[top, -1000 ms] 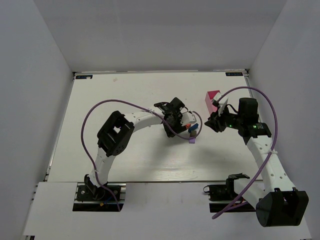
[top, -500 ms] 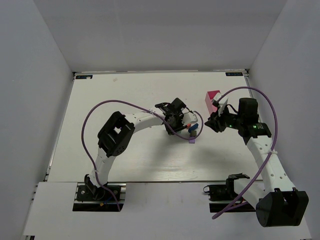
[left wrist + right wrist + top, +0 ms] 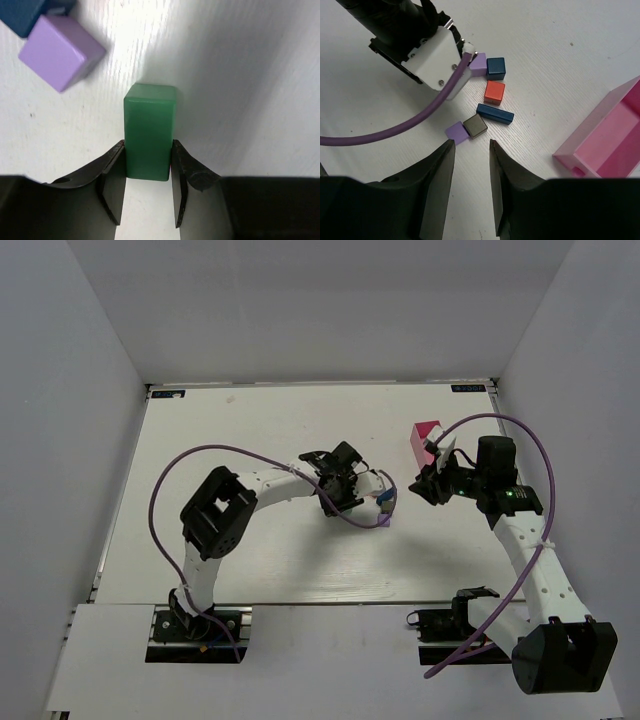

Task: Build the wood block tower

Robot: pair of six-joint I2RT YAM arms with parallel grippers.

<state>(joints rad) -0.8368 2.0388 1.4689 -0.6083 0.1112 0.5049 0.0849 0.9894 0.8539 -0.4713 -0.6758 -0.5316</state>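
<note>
**Q:** Item one, left gripper?

**A:** My left gripper (image 3: 148,159) is closed tight on a green block (image 3: 150,127). One finger presses each long side, and the block's far end sticks out past my fingertips. I cannot tell whether it rests on the table (image 3: 250,440) or is lifted off it.

**Q:** Item two, right gripper?

**A:** My right gripper (image 3: 471,146) has its jaws part-way apart with nothing between them. It hangs above the table, just short of the blocks.

**Q:** Item three, the wood block tower?

**A:** Nothing is stacked yet. The pieces lie loose in a cluster (image 3: 383,508) right of centre, between my two grippers. The right wrist view shows:
- a purple cube (image 3: 479,64) touching a dark blue cube (image 3: 495,68)
- a red-orange cube (image 3: 494,92) just below them
- a long dark blue block (image 3: 495,114)
- a brown cube (image 3: 475,125) touching a flat purple piece (image 3: 455,131)

**Q:** Anything else?

**A:** A pink tray (image 3: 610,135) sits open side up, to the right of the cluster and apart from it.
</note>
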